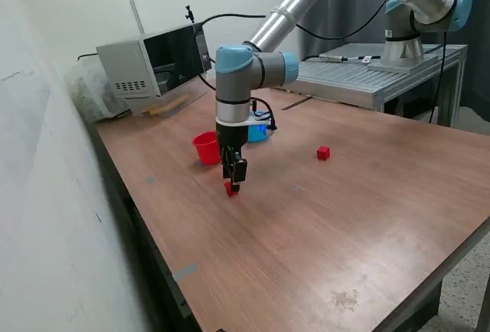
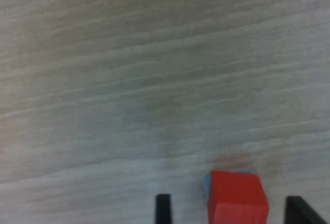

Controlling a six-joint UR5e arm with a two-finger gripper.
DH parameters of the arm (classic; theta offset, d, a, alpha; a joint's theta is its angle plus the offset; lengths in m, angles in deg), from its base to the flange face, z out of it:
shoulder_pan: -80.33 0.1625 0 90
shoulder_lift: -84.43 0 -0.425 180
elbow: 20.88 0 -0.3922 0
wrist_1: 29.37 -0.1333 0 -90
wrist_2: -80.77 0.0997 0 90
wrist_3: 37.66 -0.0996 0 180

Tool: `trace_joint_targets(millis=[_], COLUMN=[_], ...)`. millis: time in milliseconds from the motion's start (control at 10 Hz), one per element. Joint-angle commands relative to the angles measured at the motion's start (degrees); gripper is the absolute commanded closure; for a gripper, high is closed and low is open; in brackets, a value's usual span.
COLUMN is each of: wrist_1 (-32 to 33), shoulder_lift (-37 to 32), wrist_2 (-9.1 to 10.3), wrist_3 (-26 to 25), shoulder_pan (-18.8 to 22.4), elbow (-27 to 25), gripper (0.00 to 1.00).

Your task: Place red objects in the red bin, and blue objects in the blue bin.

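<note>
The brown wood-grain laminate surface [image 1: 321, 225] is flat and matte, with fine streaks running across it in the wrist view and a small pale scuff near its front edge in the exterior view. On it stands the small round tapered red plastic cup [image 1: 205, 148], smooth-walled with a rim, and just behind the arm, partly hidden, the light-blue plastic cup [image 1: 257, 132] of similar shape. A small solid red cube [image 1: 323, 153] with crisp edges lies alone well off toward the exterior view's right of the cups.

The black two-finger tool [image 1: 233, 185] points straight down, its tips at or very near the surface, in front of the red cup and close to it. A second small red cube [image 2: 238, 197] sits between its fingers: in the wrist view the cube's matte red face lies between the two dark fingertips [image 2: 163, 207], nearer one than the other, with bare surface visible between the cube and the farther fingertip. A thin pale-blue sliver shows along the cube's far edge; what it is cannot be told. The fingers stand apart, wider than the cube, and are not clamped on it. In the exterior view the same cube [image 1: 230, 188] shows as a red spot at the tool's tips.

A grey boxy appliance [image 1: 153, 60] with a dark front sits at the far corner of the surface.
</note>
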Motion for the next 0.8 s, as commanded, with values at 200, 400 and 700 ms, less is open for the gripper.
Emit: trace_joint_targets(millis=[200,400,700], wrist_1=[0.1,-0.2,-3.0], shoulder_lift=[-0.1,-3.7,-16.5], wrist_2=[-0.12,-0.13,-0.12], wrist_3=[0.7,1.7,4.0], shoulder_pan=[0.0,0.1,-0.1], elbow=[0.0,-1.6,-7.0], gripper=[1.00,1.00,1.00])
